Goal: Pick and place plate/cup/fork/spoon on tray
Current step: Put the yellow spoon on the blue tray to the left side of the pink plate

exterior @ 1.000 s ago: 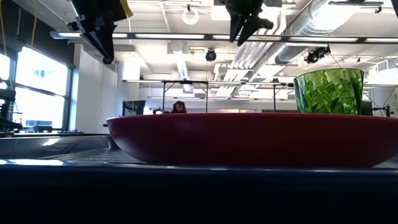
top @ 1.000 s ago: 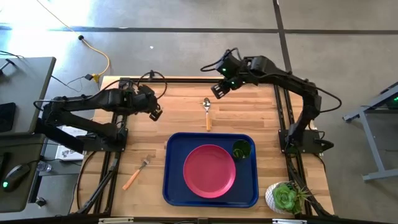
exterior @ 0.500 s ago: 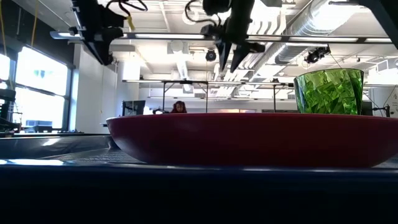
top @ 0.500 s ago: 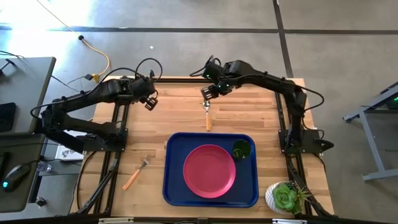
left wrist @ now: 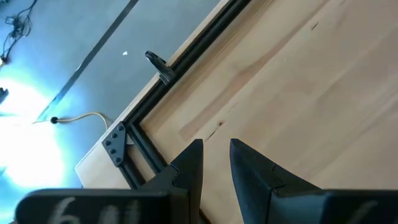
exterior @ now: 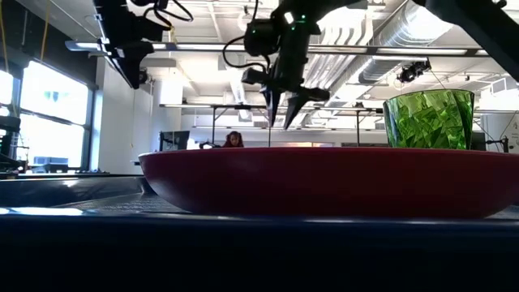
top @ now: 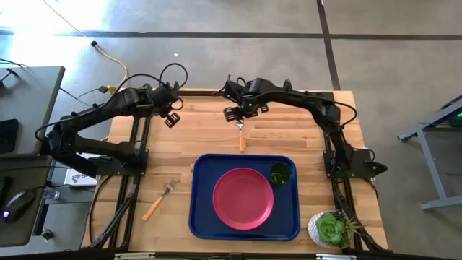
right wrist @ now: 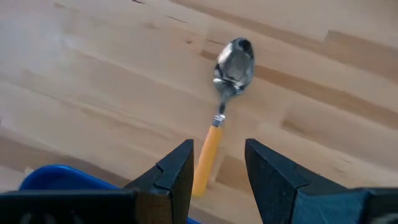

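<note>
Halfway through the table-setting: the plate [top: 243,198] lies at the centre of the tray [top: 202,217] and the cup [top: 280,173] stands at its 2 o'clock corner. The spoon [top: 241,132] lies on bare wood at the tray's 12 o'clock, under the right gripper [top: 234,113], jaws spread and empty. The fork [top: 157,201] waits at 9 o'clock. The left gripper [top: 171,118], jaws slightly parted and empty, hovers at 11 o'clock.

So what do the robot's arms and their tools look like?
Both arms are black and jointed, with thin black cables looping along them. The left tool and the right tool each end in two dark, wedge-shaped fingers. Small green lights glow on the right arm.
</note>
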`<control>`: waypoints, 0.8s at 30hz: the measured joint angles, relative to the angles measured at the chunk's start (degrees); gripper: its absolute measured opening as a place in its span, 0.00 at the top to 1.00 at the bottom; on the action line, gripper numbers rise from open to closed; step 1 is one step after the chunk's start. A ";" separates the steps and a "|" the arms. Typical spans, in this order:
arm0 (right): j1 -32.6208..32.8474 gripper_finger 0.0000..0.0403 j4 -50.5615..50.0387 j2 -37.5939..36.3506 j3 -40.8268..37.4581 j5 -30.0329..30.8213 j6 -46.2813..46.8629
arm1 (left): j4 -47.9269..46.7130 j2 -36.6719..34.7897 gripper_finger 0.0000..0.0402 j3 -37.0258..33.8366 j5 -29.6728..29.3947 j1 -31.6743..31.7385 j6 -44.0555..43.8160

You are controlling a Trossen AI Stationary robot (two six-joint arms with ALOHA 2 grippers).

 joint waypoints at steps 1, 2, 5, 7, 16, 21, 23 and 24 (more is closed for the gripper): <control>0.00 0.66 -0.08 0.42 -0.01 -0.41 0.18 | 0.08 0.01 0.82 0.00 0.05 0.25 0.62; 0.00 0.66 0.00 0.82 0.00 -0.78 0.23 | 0.22 0.00 0.82 0.00 0.08 0.42 1.10; 0.02 0.66 0.03 2.33 0.01 -1.21 1.43 | 0.47 0.02 0.82 0.00 0.44 1.04 2.31; 0.02 0.66 0.06 3.33 -0.01 -1.95 1.90 | 0.82 0.02 0.82 0.00 0.46 1.23 2.92; 0.84 0.66 -0.33 9.07 -0.01 -4.75 1.86 | 2.04 0.02 0.82 0.00 0.75 1.40 3.45; 0.85 0.66 -0.63 11.24 0.01 -6.08 1.73 | 3.04 0.02 0.82 0.00 0.90 1.40 4.27; 0.94 0.66 -0.64 12.00 0.01 -5.97 1.73 | 3.00 0.02 0.82 0.00 0.90 1.40 4.30; 0.94 0.66 -0.70 12.33 0.01 -5.82 1.73 | 3.00 0.02 0.82 0.00 0.89 1.40 4.29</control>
